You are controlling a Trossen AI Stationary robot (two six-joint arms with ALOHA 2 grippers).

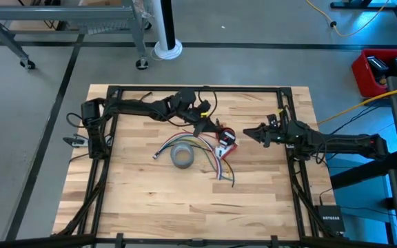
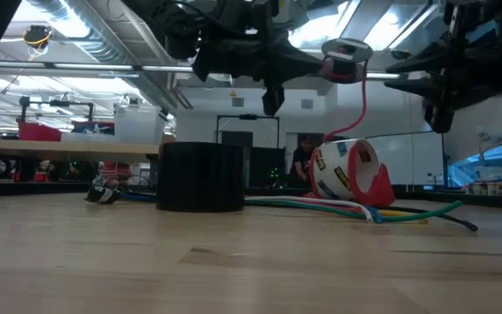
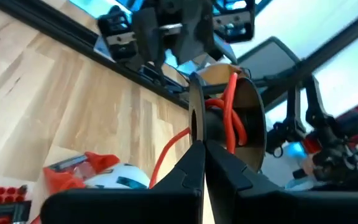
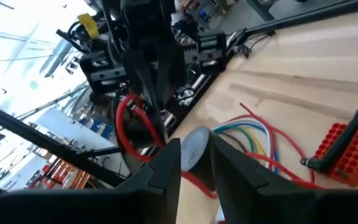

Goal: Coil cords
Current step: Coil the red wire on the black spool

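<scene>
Red wire loops round a spool pinched aloft by the left hand; right hand spread.

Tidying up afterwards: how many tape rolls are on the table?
2. A grey tape roll lies flat mid-table beside the coloured cords; another sits in the red dispenser to its right. More may hide beneath the arms.
</scene>
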